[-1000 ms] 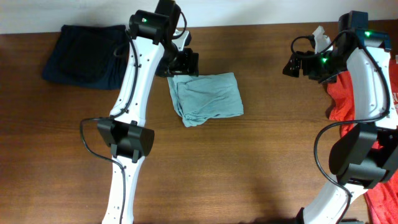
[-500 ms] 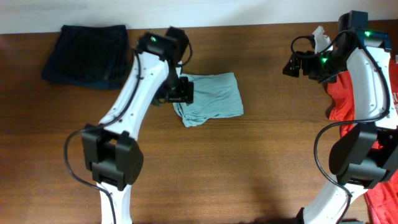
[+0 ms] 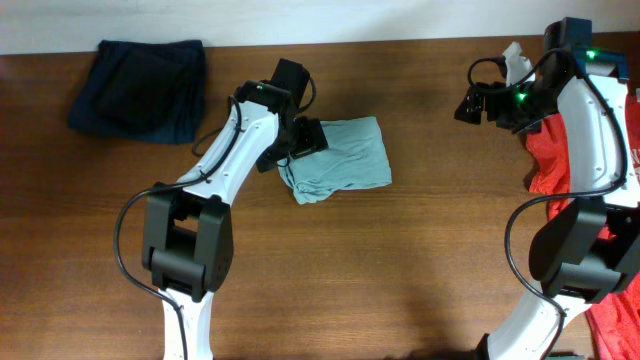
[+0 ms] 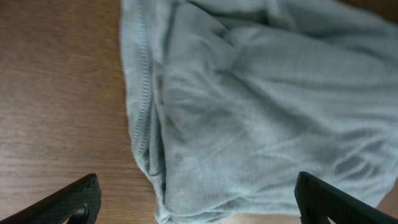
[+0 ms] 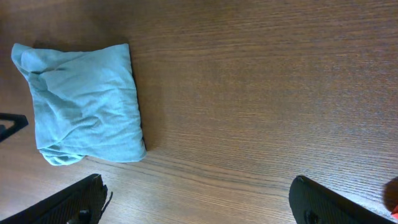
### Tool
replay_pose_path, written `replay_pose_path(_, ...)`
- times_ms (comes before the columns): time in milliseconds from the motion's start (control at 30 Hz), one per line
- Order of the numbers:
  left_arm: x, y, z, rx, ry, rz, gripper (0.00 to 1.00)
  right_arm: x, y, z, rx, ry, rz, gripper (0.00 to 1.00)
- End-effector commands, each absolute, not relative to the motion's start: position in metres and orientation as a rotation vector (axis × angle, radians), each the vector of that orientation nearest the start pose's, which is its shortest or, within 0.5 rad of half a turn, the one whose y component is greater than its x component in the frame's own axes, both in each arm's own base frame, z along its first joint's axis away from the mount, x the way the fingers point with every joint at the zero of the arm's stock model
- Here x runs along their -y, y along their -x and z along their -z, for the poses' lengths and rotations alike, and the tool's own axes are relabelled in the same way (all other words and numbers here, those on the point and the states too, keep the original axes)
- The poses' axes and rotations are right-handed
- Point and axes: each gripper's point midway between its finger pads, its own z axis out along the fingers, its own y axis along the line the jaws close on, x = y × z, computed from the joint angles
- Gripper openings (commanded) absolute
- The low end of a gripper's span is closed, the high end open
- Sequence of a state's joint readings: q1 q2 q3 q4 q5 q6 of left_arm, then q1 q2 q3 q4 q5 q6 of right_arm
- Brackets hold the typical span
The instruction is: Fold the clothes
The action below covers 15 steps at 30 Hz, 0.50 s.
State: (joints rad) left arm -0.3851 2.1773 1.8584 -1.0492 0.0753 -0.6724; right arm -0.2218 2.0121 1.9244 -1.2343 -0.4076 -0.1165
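Grey-teal T-shirt (image 3: 340, 160) folded roughly square, surface rumpled.

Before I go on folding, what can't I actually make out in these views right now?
Red T-shirt: overhead, mostly behind the right arm and cut by the right edge.
Grey-teal T-shirt: its left edge sits under the left end effector overhead; left wrist view crops it.
Dark garment: overhead, too dark to read folds.

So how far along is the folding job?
Done: the grey-teal T-shirt lies folded mid-table; a dark garment lies folded far left. In hand: nothing, left pincer open over it, right pincer open too. Left: the red T-shirt, crumpled at the right edge.
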Motion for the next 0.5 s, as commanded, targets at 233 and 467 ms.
replay_pose_path(233, 0.18, -0.43, -0.038, -2.947, 0.759, 0.168, 0.99, 0.032, -0.443, -0.171, -2.776, -0.067, -0.495, 0.99)
replay_pose_path(467, 0.188, -0.414, -0.004, -3.056, 0.769, 0.146, 0.99, 0.032, -0.443, -0.171, -2.776, -0.067, -0.495, 0.99)
